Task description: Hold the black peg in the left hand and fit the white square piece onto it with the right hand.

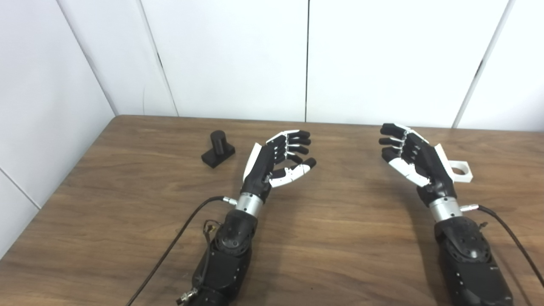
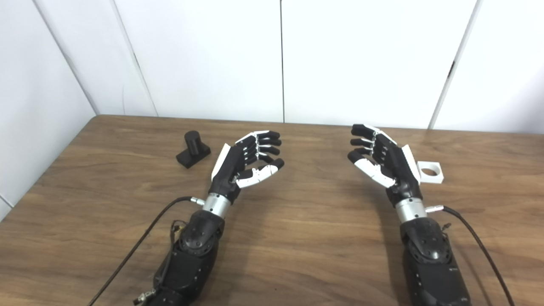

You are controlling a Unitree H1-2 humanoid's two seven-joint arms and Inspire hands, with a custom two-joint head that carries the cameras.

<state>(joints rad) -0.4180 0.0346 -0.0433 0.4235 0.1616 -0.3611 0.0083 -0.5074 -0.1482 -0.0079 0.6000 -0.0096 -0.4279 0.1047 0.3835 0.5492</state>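
Left hand (image 1: 276, 163) hovers spread and empty above the table (image 1: 340, 255) middle; right hand (image 1: 414, 163) likewise, nearer the right edge. The black peg (image 1: 217, 148) stands toward the far-left corner. The white piece (image 2: 430, 172) lies just beside the right hand.

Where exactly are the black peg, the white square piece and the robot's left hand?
black peg (image 1: 219, 142): left eye view, on its upright cylinder.
white square piece (image 2: 436, 177): right eye view, on its front rim.
left hand (image 1: 272, 163): left eye view, on the palm.

Left hand (image 1: 278, 159), right hand (image 1: 414, 159) empty; black peg (image 1: 218, 148) on table (image 1: 331, 238)
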